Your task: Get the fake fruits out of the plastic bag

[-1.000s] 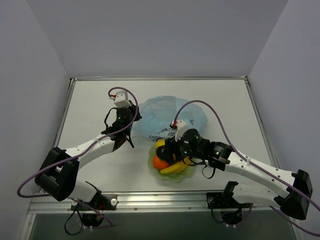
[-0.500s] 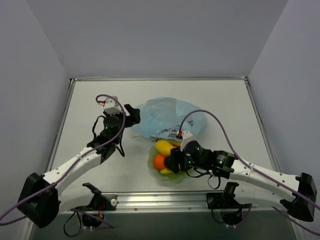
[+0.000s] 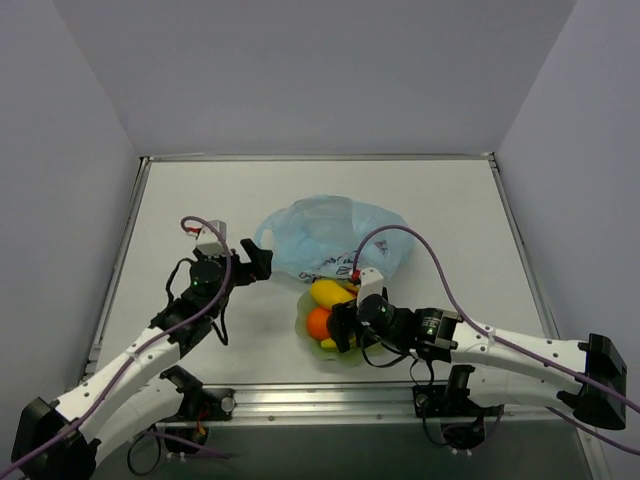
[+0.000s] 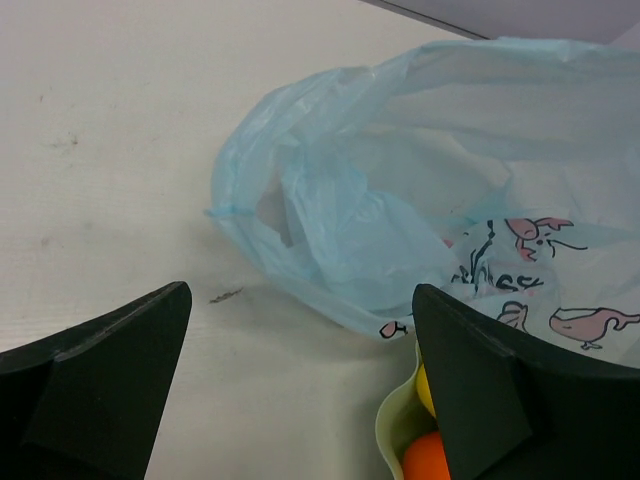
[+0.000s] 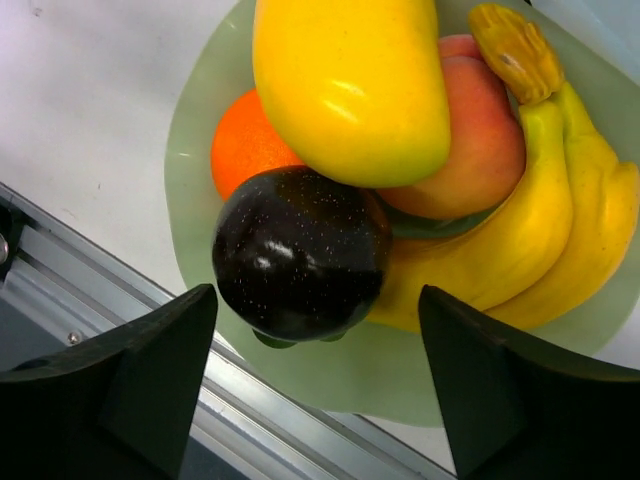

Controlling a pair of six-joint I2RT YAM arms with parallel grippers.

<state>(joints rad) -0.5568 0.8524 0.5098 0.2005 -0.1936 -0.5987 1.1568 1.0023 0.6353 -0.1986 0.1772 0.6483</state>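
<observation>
Five fake fruits [image 5: 400,180] are already piled in the green bowl [image 5: 190,150], left gripper [image 4: 300,290] and right gripper [image 5: 318,290] spread empty, so both arms likely draw back next.

Soft, even light is falling from above onto the pale surface [image 3: 180,200]; shadows are showing only faintly; white glints are sitting on the yellow oval fruit [image 5: 345,80] and the dark round fruit [image 5: 300,250]; the plastic bag [image 4: 400,200] is reading sharp; the jaws are appearing as flat black shapes, detail lost.
</observation>
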